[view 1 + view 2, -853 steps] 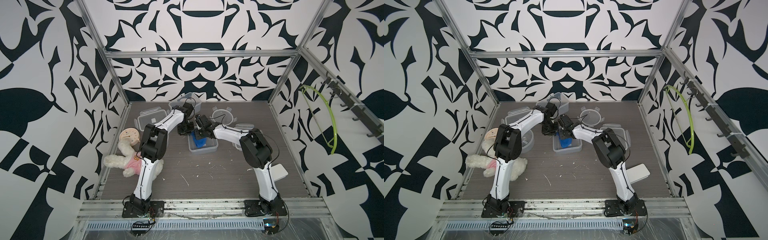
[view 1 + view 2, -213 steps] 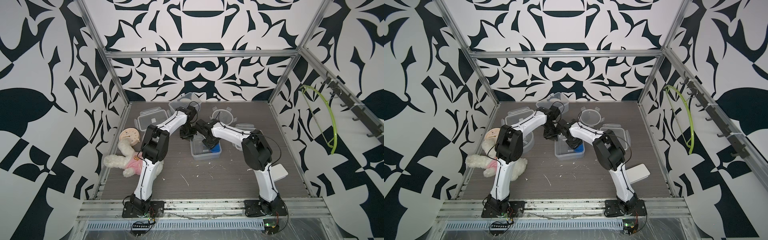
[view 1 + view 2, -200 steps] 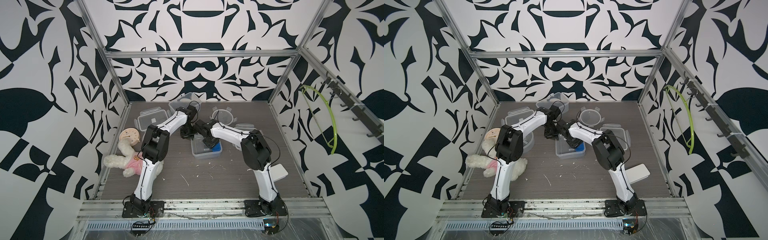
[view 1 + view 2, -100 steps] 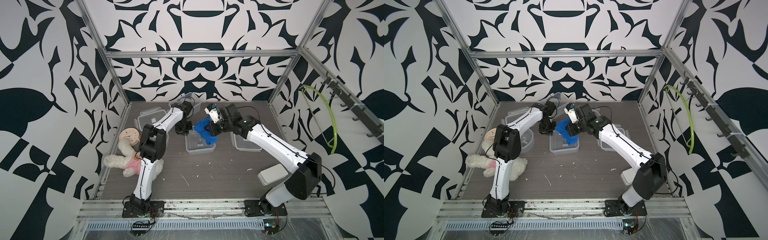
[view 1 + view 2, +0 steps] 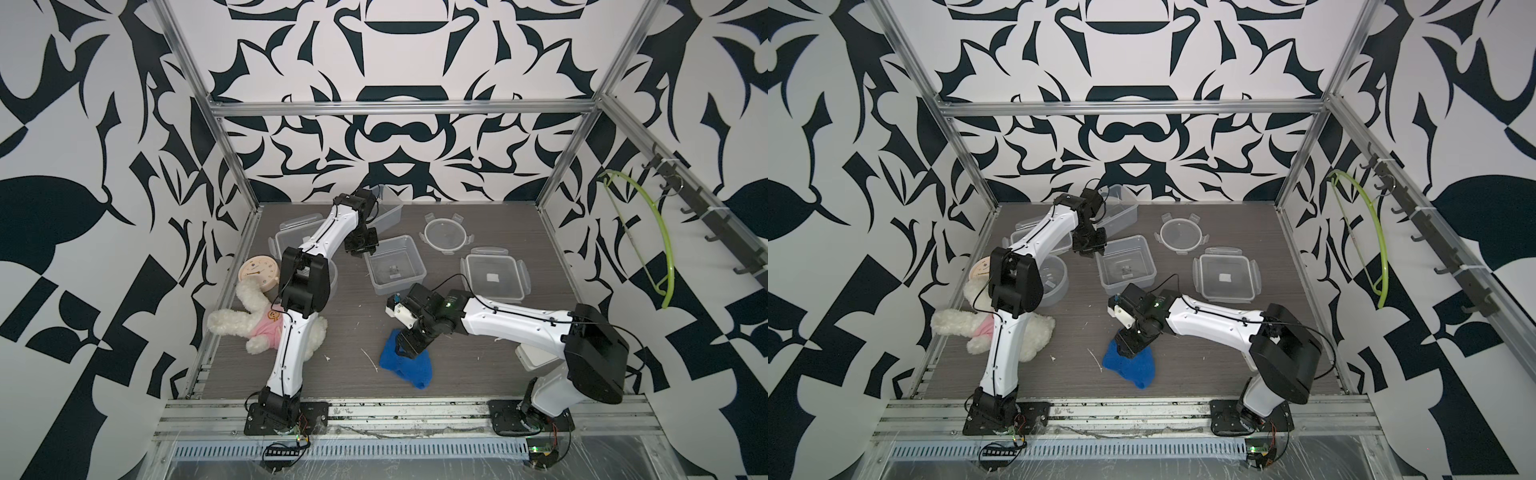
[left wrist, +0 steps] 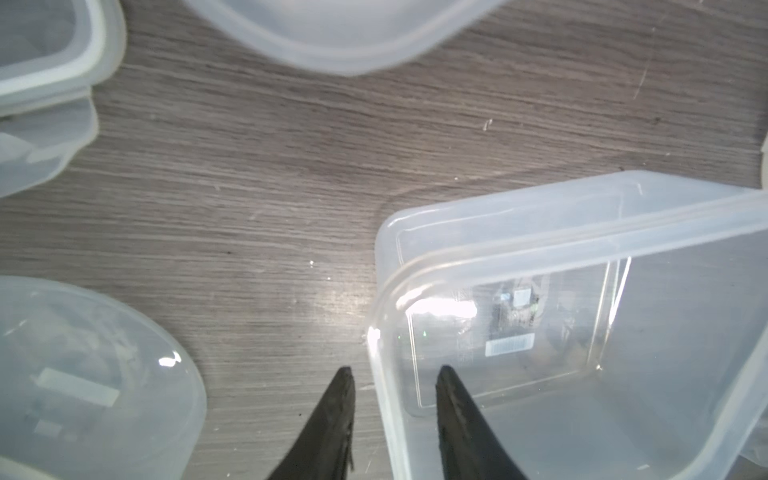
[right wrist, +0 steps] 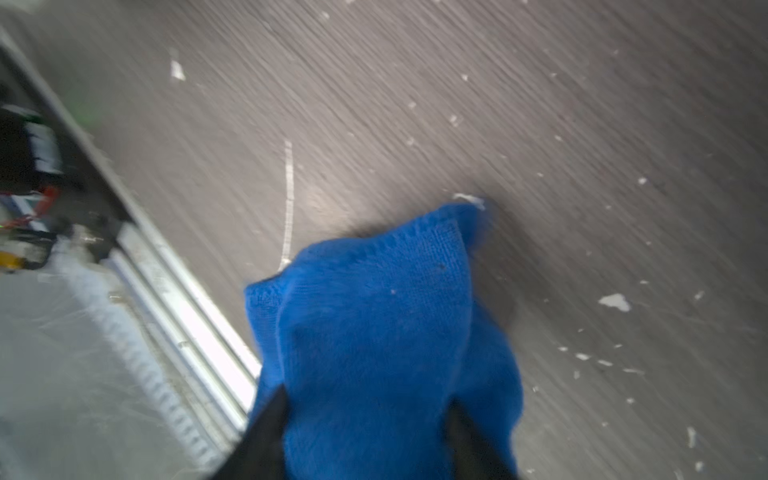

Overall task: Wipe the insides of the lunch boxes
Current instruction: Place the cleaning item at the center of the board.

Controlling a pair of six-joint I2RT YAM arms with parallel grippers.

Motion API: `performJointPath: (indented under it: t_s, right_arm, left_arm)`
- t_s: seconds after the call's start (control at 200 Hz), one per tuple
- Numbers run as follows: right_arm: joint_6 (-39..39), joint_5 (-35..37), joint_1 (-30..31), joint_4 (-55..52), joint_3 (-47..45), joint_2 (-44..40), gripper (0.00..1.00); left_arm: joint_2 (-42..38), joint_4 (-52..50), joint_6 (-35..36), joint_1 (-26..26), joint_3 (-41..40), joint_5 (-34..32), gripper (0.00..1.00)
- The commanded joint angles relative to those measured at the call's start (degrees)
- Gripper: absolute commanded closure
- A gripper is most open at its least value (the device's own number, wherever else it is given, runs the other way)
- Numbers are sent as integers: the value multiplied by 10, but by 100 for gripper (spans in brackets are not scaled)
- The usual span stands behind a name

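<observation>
clear square lunch box (image 5: 395, 266), lidless, small label on its floor, sits mid-frame on the tabletop (image 5: 353, 316); left claw (image 6: 395, 369) straddles its rim, jaws parted. right claw (image 7: 368, 395) spread, seemingly loose, over blue cloth (image 7: 374, 324).

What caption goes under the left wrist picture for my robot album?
The left gripper, jaws apart, straddles one wall of the clear square lunch box.

From the square lunch box (image 5: 403, 259), the round lid (image 5: 446, 237) lies behind right, the square lid (image 5: 511, 286) right, the cloth (image 5: 405, 365) in front.
</observation>
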Motion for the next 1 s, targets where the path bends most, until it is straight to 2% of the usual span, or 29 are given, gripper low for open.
performJointPath:
  t_s: [0.0, 0.14, 0.285, 0.39, 0.465, 0.515, 0.545, 0.685, 0.795, 0.85, 0.915, 0.965, 0.97, 0.975, 0.98, 0.985, 0.995]
  right_arm:
    - [31, 74, -4, 67, -17, -19, 0]
    - [35, 188, -4, 51, -22, -37, 0]
    - [12, 293, -8, 49, -28, -106, 0]
    - [-10, 255, -46, 48, -17, -144, 0]
    - [-12, 148, -95, 57, -9, -156, 0]
    - [-17, 43, -132, 70, -2, -151, 0]
    - [-18, 18, -147, 65, 10, -146, 0]
    - [-56, 67, -143, 16, 59, -107, 0]
    - [-52, 125, -152, 67, 26, -135, 4]
    - [-55, 162, -159, 112, -8, -156, 0]
    - [-59, 239, -164, 144, -29, -165, 0]
    - [-59, 326, -171, 162, -36, -162, 0]
    - [-59, 334, -172, 163, -37, -161, 0]
    - [-60, 340, -174, 164, -37, -160, 0]
    - [-60, 346, -175, 165, -38, -159, 0]
    - [-60, 352, -176, 165, -38, -159, 0]
    - [-61, 366, -179, 167, -38, -157, 0]
  left_arm:
    - [-29, -10, -3, -1, -17, 10, 62]
    - [-77, 2, -8, -2, -65, 10, 62]
    - [-154, 28, -10, -2, -131, 10, 62]
    - [-210, 45, -13, -2, -166, 2, 61]
    - [-240, 49, -14, -1, -181, -5, 59]
    - [-256, 53, -15, -1, -189, -8, 58]
    - [-264, 54, -17, -1, -193, -9, 58]
    - [-287, 56, -22, -1, -208, -8, 58]
    - [-327, 64, -21, -1, -229, -12, 63]
    - [-368, 93, -20, -1, -262, -31, 62]
    - [-429, 135, -25, 1, -308, -80, 55]
    - [-483, 176, -32, 6, -351, -144, 48]
    - [-489, 182, -34, 7, -355, -151, 43]
    - [-495, 186, -35, 7, -359, -159, 31]
    - [-500, 191, -35, 7, -366, -168, 16]
    - [-505, 195, -35, 7, -371, -176, 8]
    - [-517, 201, -37, 8, -378, -192, 2]
